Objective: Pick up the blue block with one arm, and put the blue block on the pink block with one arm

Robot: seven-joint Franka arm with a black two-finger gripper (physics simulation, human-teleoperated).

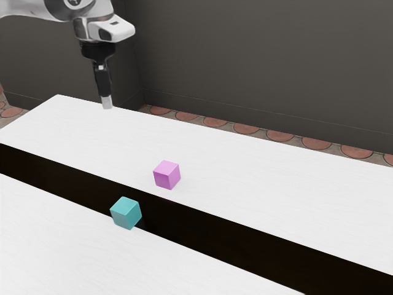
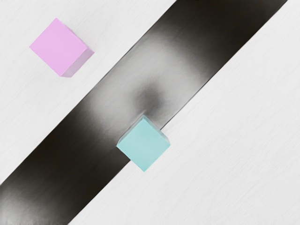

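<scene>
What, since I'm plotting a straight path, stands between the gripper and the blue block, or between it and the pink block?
Nothing visible does. The gripper hangs above the table, apart from the blue block; only a dark band lies between that and the pink block.

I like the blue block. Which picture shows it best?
The wrist view: it looks straight down on the blue block, close up, at the dark strip's edge. The exterior view shows it from the side, farther off, near the pink block.

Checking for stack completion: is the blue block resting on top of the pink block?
No, the blue block lies on the table, clearly apart from the pink block.
</scene>
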